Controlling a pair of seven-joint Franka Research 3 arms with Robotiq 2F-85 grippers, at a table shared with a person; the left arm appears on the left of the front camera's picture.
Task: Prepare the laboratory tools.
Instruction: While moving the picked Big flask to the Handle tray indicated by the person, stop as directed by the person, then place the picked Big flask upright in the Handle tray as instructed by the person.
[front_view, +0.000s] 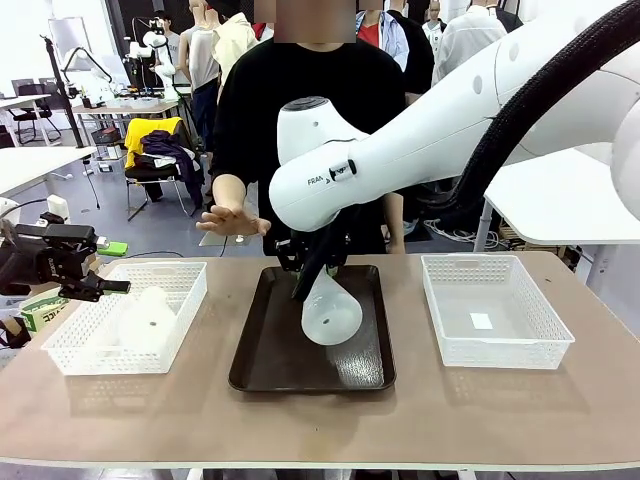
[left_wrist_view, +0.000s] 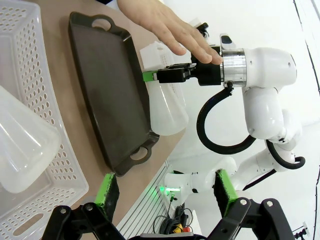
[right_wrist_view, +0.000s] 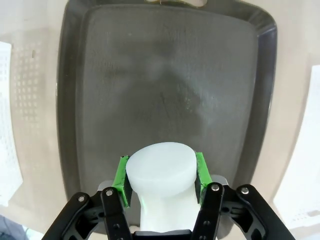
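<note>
Right wrist view shows jaws clamping flask (right_wrist_view: 160, 172) over tray (right_wrist_view: 165, 85).

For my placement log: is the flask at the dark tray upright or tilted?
Tilted. The right pincer grips the flask by its neck; the neck leans toward the person, the base away from them.

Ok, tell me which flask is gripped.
The flask over the tray, its neck clamped in the right pincer; the other flask sits free in the left basket.

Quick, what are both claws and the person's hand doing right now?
Left claw: open, empty.
Right claw: closed, holding the flask.
Person's hand: open, empty.
</note>
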